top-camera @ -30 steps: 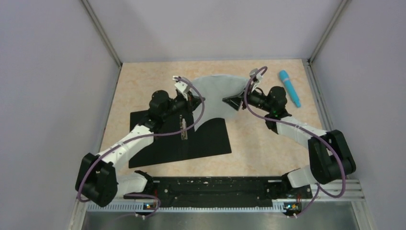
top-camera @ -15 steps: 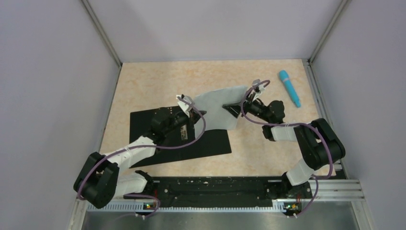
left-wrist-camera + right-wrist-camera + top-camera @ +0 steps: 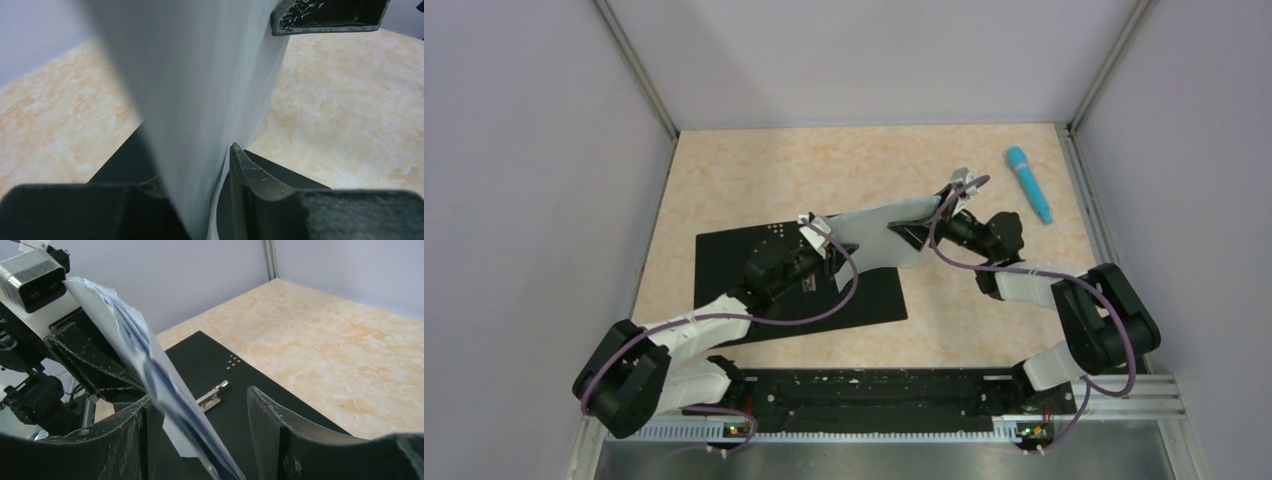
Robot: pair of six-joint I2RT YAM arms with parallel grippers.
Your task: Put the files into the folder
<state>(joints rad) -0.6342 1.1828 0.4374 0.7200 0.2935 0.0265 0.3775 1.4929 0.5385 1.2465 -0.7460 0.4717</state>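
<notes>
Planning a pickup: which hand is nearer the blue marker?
Right. The right hand is left of the blue marker, at the files' right edge; the left hand is farther left, over the folder.

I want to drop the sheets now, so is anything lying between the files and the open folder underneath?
Nothing visible does. The files hang above the folder, over its bare black inside; only the metal clip lies there, beside the sheets. The blue object sits off to the right.
</notes>
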